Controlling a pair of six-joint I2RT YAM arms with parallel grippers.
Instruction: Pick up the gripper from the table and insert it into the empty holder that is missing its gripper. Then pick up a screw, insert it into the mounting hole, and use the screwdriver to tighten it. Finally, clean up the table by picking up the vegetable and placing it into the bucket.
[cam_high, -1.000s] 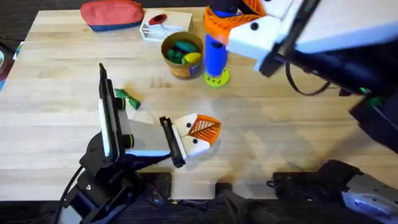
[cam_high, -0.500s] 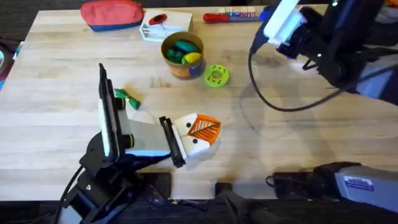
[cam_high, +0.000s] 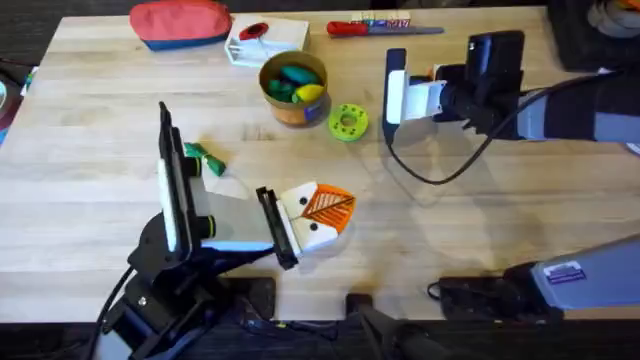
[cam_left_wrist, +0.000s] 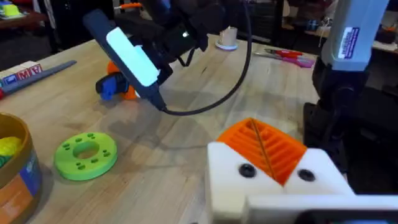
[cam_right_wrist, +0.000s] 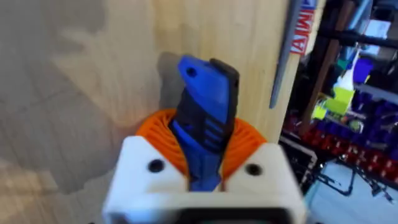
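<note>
My right gripper (cam_high: 394, 95) hovers over the table to the right of the green ring disc (cam_high: 348, 122). Its orange pads are shut on the blue-handled screwdriver (cam_right_wrist: 205, 118), which also shows in the left wrist view (cam_left_wrist: 111, 87). My left gripper (cam_high: 335, 210) is held well above the table's middle front with its orange ribbed pads (cam_left_wrist: 264, 146) pressed together and nothing seen between them. The green vegetable (cam_high: 203, 160) lies on the wood beside the left arm. The tan bucket (cam_high: 293, 88) stands at the back with toy vegetables inside. The holder, the small orange gripper part and the screw are out of view.
A red-handled tool (cam_high: 380, 28) lies along the far edge, with a white box (cam_high: 265, 40) and a red pouch (cam_high: 180, 22) to its left. A black cable (cam_high: 430, 170) loops under the right arm. Bare wood spreads across the right half.
The right arm has come down from close under the camera, carrying the blue screwdriver to a spot right of the green disc. The left arm has not moved.
</note>
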